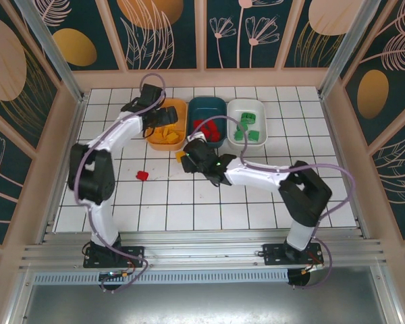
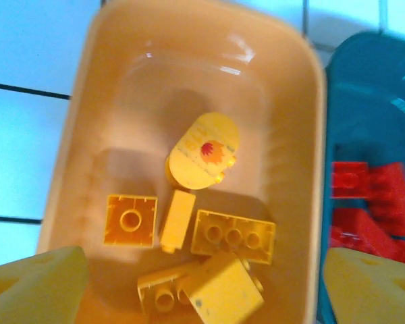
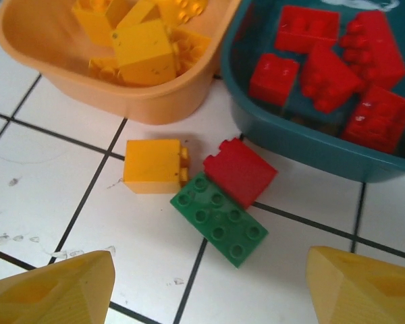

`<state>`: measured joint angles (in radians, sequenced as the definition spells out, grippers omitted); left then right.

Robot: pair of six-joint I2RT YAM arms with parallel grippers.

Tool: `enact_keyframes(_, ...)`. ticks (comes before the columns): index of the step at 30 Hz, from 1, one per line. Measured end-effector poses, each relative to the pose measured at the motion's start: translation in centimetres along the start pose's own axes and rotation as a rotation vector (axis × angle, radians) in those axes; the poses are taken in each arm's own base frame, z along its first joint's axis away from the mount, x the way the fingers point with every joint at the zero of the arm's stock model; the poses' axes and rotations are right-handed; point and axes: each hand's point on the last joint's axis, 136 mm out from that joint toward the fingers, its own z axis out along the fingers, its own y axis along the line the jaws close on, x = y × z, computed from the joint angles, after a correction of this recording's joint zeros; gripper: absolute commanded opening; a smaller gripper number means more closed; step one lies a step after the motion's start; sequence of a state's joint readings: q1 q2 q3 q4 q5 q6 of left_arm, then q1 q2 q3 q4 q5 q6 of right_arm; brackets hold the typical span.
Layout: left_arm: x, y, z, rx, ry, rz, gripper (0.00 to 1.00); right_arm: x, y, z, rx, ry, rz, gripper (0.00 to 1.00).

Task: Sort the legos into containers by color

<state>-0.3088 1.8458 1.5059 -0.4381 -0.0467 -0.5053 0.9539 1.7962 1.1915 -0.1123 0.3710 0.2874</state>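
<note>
Looking down from our right pincer (image 3: 209, 289), we see three loose blocks huddled on the white tiled table (image 3: 47, 196), just on the near side of the bowls. The flat green studded block (image 3: 219, 219) lies a little ahead of the wide-open, empty fingers. Its long side slants across the gap between them. A small red plastic block (image 3: 239, 172) touches it, and a small yellow-orange block (image 3: 154, 167) sits just beside.

Our right arm is the nearer one. Our left pincer (image 2: 202, 287) hangs open and empty over the orange plastic bowl (image 2: 77, 135), which holds yellow blocks (image 2: 233, 233). The dark teal bowl (image 3: 304, 145) holds red blocks (image 3: 324, 67). The white bowl (image 1: 262, 108), far right, holds green blocks (image 1: 246, 128). One lone red block (image 1: 142, 175) lies to the left and nearer.
</note>
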Motion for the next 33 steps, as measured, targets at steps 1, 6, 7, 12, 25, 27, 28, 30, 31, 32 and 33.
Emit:
enact_keyframes(1,0.4,0.4,-1.7,0.015,-0.024,-0.019,0.98,0.1,0.5,0.8,0.003,0.009,-0.022,0.76)
enact_keyframes(6,3.5,4.1,-8.6,0.068,-0.142,-0.144,0.98,0.0,2.1,3.9,0.012,0.034,-0.081,0.76)
enact_keyframes(7,4.6,5.1,-9.5,0.07,-0.156,-0.168,0.99,-0.2,2.4,4.5,0.013,0.034,-0.091,0.76)
enact_keyframes(12,9.4,8.7,-11.7,0.043,-0.167,-0.209,0.99,-1.7,3.3,6.9,0.049,0.02,-0.091,0.76)
enact_keyframes(25,9.3,9.3,-14.1,0.039,-0.223,-0.216,0.98,-0.1,2.6,9.2,0.106,0.09,-0.067,0.72)
enact_keyframes(27,9.4,9.2,-13.7,0.037,-0.21,-0.217,0.99,0.0,2.6,9.3,0.109,0.091,-0.067,0.68)
enact_keyframes(28,9.4,9.2,-13.6,0.037,-0.204,-0.218,0.99,0.0,2.5,9.3,0.109,0.091,-0.066,0.65)
enact_keyframes(30,9.5,9.2,-13.2,0.036,-0.194,-0.218,0.98,0.0,2.5,9.3,0.109,0.091,-0.063,0.6)
enact_keyframes(31,9.6,9.1,-13.1,0.036,-0.188,-0.22,0.99,0.0,2.5,9.4,0.108,0.09,-0.062,0.58)
enact_keyframes(32,9.7,9.2,-13.0,0.034,-0.185,-0.22,0.98,-0.1,2.5,9.4,0.105,0.09,-0.06,0.58)
enact_keyframes(33,9.7,9.2,-12.9,0.032,-0.182,-0.22,0.98,-0.1,2.6,9.4,0.097,0.089,-0.056,0.58)
